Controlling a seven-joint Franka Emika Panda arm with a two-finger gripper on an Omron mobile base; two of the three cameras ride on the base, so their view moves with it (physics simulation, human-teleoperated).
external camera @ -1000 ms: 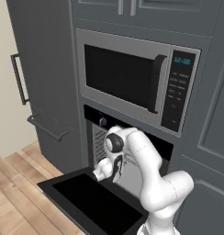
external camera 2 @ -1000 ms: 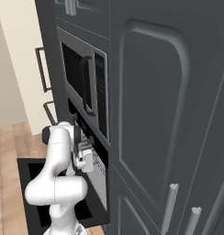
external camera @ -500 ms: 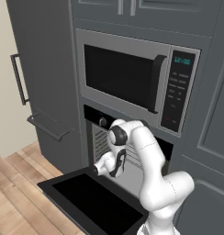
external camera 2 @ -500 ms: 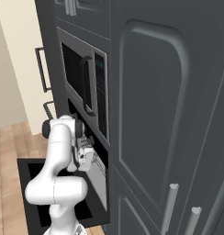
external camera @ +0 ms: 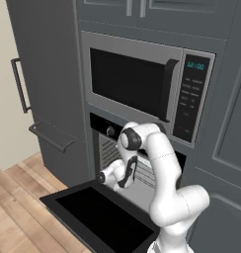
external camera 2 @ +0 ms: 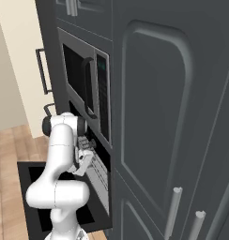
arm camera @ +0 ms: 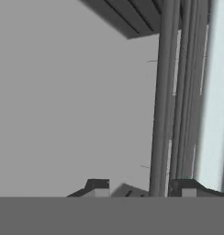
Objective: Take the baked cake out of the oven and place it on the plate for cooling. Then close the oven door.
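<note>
The oven point(external camera: 110, 131) sits under the microwave, and its oven door point(external camera: 98, 217) hangs open, lying flat toward me. My arm reaches into the cavity, with the gripper point(external camera: 126, 179) low over the wire racks point(arm camera: 178, 92). Seen from the right, the gripper point(external camera 2: 90, 149) points into the opening above the oven door point(external camera 2: 36, 187). In the hand view the gripper point(arm camera: 140, 188) has its fingertips open around a grey edge of the oven rack point(arm camera: 130, 190). The cake is out of view. The plate is out of view.
The grey-framed microwave point(external camera: 132, 84) hangs right above the oven opening. Tall dark cabinet doors point(external camera 2: 172, 117) stand to the right. A long vertical handle point(external camera: 19, 84) is on the left. The open door juts out over the wood floor point(external camera: 19, 197).
The jaws are still open. The arm's wrist joint has risen and shifted slightly right while the hand stayed inside the oven.
</note>
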